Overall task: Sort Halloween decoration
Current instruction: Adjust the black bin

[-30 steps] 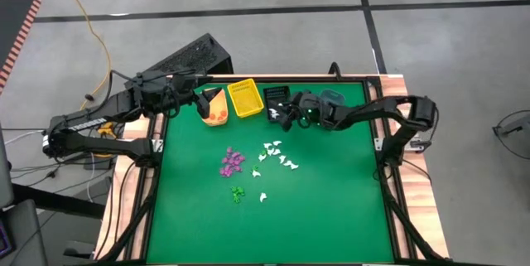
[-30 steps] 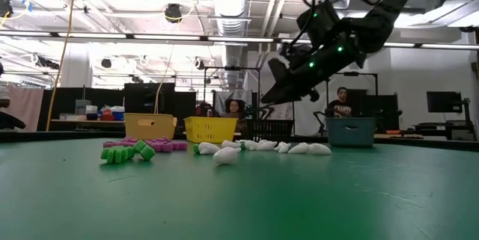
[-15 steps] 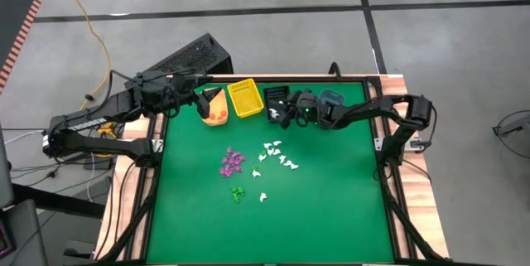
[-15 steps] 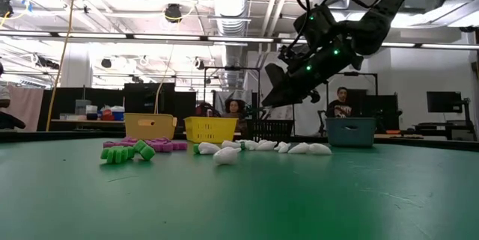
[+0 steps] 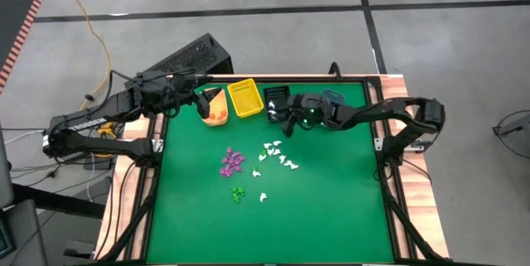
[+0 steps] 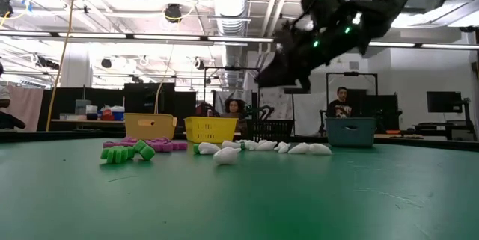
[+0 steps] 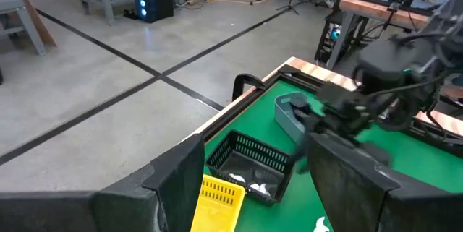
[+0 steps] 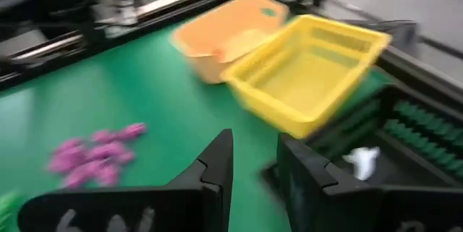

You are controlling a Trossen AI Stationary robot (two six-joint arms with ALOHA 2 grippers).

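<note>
High view: our right end effector (image 5: 287, 122), fingers slightly spread and empty, hovers just far of the white Halloween decoration (image 5: 277, 154) on the surface (image 5: 331, 208).

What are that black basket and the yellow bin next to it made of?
The black basket looks like molded plastic: its walls are an open lattice of thin bars with a matte finish. The yellow bin also seems to be plastic, with smooth, perforated, slightly glossy walls and a thick rolled rim. Neither shows metal shine, though I can't be sure.
</note>
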